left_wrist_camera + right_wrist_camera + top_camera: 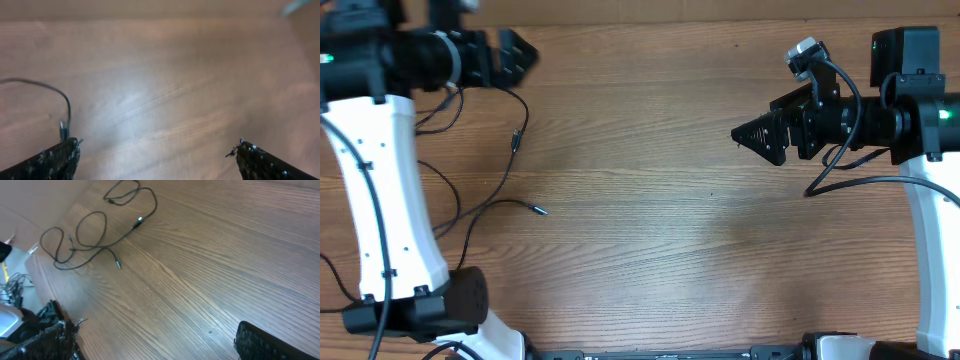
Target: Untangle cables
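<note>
Left tool and right tool are hanging open and empty, cables lying looped on the bench just beside the left tool. Pinching crossed strands together is risking a tighter knot.

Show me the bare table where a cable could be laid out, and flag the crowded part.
Free: the wide middle of the table, from the plug ends of the cables across to the open right gripper, plus the strip below that gripper. Crowded: the left edge, where the cables loop near the left gripper.
</note>
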You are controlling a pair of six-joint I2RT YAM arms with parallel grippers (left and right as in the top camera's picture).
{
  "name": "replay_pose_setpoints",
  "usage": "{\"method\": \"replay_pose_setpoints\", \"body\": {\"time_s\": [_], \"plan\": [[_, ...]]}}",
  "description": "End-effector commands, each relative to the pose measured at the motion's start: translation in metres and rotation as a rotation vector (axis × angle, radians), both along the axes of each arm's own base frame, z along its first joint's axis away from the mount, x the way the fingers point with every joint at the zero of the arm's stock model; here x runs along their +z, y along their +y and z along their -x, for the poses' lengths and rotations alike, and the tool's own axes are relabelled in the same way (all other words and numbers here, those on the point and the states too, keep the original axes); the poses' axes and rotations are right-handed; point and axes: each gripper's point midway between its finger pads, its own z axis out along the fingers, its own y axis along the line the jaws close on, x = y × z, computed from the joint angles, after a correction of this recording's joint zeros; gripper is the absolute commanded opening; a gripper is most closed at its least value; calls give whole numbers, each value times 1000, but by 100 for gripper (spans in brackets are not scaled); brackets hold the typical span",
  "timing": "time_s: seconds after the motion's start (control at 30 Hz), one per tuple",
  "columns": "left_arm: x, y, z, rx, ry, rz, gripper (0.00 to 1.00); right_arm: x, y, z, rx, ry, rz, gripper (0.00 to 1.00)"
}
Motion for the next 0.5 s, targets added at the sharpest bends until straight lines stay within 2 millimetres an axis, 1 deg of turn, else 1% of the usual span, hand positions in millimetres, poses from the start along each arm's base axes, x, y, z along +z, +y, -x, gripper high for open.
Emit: {"method": "replay_pose_setpoints", "body": {"time_s": [0.0,0.07,0.23,0.33,0.47], "plan": [[-11,-15,14,-34,36,-144,100,-4,-9,-5,-33,-14,59,100],[-17,-27,20,-44,71,-162,100,-7,-13,-7,-50,-14,87,100],[-24,-22,20,122,132,-221,100,-11,-19,-9,-71,-12,122,100],[-24,-28,22,110,134,-224,100,-11,-19,-9,-71,-11,122,100],[-24,-29,22,109,134,-224,100,-11,-19,-9,-71,-11,122,100]]}}
